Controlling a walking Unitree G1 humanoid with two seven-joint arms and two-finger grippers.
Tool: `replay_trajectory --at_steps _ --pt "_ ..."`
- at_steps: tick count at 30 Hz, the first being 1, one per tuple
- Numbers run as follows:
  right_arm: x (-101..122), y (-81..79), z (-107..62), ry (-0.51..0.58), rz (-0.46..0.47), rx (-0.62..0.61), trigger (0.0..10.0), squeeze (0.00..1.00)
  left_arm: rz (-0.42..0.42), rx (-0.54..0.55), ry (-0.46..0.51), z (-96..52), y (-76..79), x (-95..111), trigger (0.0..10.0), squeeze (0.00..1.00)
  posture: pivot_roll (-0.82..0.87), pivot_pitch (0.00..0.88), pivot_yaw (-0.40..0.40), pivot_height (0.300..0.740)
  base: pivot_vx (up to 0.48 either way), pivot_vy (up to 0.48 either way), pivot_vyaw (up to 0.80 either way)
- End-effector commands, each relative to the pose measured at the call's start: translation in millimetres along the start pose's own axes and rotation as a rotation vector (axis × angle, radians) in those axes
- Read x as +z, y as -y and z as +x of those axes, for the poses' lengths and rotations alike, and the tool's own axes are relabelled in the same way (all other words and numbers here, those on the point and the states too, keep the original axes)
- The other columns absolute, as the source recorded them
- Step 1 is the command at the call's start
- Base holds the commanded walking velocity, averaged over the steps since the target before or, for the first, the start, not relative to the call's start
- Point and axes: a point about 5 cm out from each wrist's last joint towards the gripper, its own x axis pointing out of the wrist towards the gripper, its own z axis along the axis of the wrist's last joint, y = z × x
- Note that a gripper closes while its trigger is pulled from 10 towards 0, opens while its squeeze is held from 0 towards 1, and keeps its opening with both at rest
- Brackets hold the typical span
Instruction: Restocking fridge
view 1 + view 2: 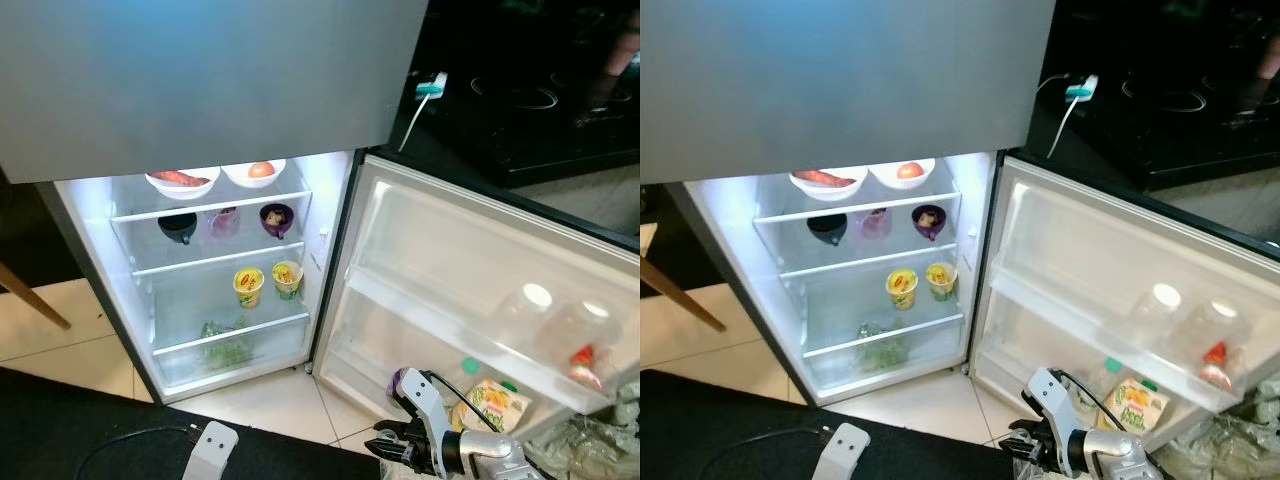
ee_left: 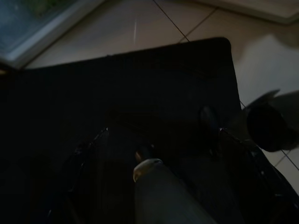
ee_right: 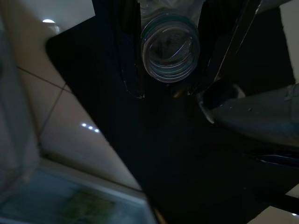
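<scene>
My right gripper (image 3: 166, 88) is clamped on a clear bottle (image 3: 170, 51) below the open fridge (image 1: 230, 260); I cannot tell the left gripper's (image 2: 154, 154) state.

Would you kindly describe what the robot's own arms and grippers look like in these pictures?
The right arm is silver metal, ending in a dark wrist block with a pale grey bracket and a thin black cable looping over it. The right gripper has two long black fingers. The left arm shows as a light grey end piece with a black cable running to it.
</scene>
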Motion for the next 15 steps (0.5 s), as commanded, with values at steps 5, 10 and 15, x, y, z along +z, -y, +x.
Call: replay_trajectory --at_steps 5,10,15 --pt "8.2 2.2 1.0 0.068 0.001 -0.024 10.0 0.00 0.029 0.004 -0.019 -3.3 -2.1 -6.4 10.0 0.00 -0.04 0.034 -0.061 0.740 0.000 0.000 0.00" --pt "21.6 3.8 5.7 0.113 -0.028 -0.026 10.0 0.00 0.035 0.005 -0.013 -2.9 -2.3 -4.8 10.0 0.00 -0.03 0.027 -0.062 0.740 0.000 0.000 0.00" --pt "25.2 4.5 7.1 0.122 -0.040 -0.029 10.0 0.00 0.027 0.009 -0.011 -2.6 -2.7 -4.1 10.0 0.00 -0.03 0.027 -0.062 0.740 0.000 0.000 0.00"
